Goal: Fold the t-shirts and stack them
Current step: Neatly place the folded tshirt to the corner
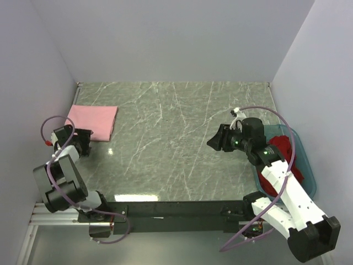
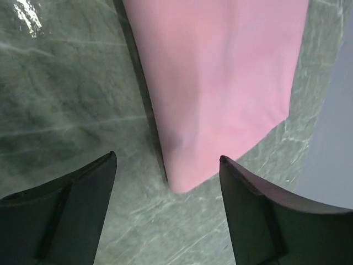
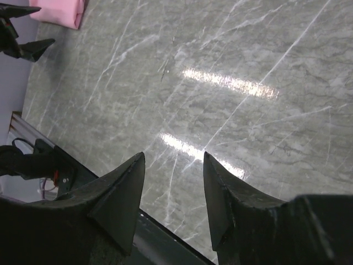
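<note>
Bench (image 1: 165,138): grey-green stone-patterned slab, pale walls on three sides.

Light pink soft cloth t-shirt (image 1: 94,121) – folded to a flat rectangle, lying along the left edge of the bench toward the far-left corner. In the left wrist view it (image 2: 220,83) fills the upper middle, with one rounded folded corner pointing down toward the camera.

Left arm (image 1: 60,176) – doubled back on itself at the near-left corner, elbow low by the near edge, forearm running toward the far side, wrist level and close to the surface. The left jaws stand well apart and grip nothing. They sit just short of the pink shirt's near edge, and that folded corner lies in line with the gap between them. Whether either tip touches cloth, I cannot tell.

Bright red soft cloth t-shirt (image 1: 284,146) – crumpled in a heap inside the teal translucent plastic tub (image 1: 306,160), which sits at the right edge of the bench. Partly hidden by the arm above it.

Right arm (image 1: 287,185) – rises from the near-right corner and reaches over the tub, wrist turned left toward the middle of the bench. The right jaws are tilted downward over bare stone (image 3: 248,44), parted, with nothing between them. The right wrist view catches the pink shirt (image 3: 58,12) at its upper left corner.
</note>
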Motion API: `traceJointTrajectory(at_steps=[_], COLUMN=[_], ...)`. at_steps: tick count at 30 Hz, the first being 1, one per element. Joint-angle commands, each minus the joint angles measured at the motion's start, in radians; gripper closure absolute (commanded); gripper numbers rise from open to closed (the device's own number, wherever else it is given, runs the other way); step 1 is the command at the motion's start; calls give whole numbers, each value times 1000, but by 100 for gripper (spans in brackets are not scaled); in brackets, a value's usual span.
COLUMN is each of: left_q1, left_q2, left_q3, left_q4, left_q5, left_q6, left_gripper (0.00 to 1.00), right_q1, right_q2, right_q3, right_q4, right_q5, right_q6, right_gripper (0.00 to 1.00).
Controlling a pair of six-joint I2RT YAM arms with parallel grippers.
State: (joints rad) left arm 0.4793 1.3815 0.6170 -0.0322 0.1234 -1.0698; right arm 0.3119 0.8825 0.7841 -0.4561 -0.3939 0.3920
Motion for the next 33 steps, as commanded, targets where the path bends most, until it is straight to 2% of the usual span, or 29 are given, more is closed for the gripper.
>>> traceJointTrajectory(at_steps=[1, 6, 10, 14, 21, 24, 29, 33], left_q1=[18, 18, 18, 18, 19, 18, 19, 18], left_q2=[54, 126, 171, 209, 327, 396, 488, 563], left_q3=[-40, -72, -54, -25, 39, 101, 222, 335], left_q4=[181, 281, 299, 331, 399, 413, 388, 365], left_q5=[48, 58, 61, 67, 70, 79, 84, 88], left_q6=[-77, -116, -124, -137, -189, -206, -197, -179], left_gripper=[20, 26, 38, 55, 68, 73, 88, 94], right_q1=[6, 6, 7, 6, 6, 4, 6, 6], right_q2=[-22, -36, -45, -36, -17, -7, 21, 56], right_q3=[-19, -19, -13, 1, 41, 55, 70, 83], right_q4=[34, 16, 16, -3, -38, -49, -53, -49], right_q5=[-25, 0, 10, 26, 62, 75, 84, 81], right_q6=[-28, -48, -42, -41, -59, -64, -61, -59], right_gripper=[46, 46, 43, 40, 39, 39, 40, 40])
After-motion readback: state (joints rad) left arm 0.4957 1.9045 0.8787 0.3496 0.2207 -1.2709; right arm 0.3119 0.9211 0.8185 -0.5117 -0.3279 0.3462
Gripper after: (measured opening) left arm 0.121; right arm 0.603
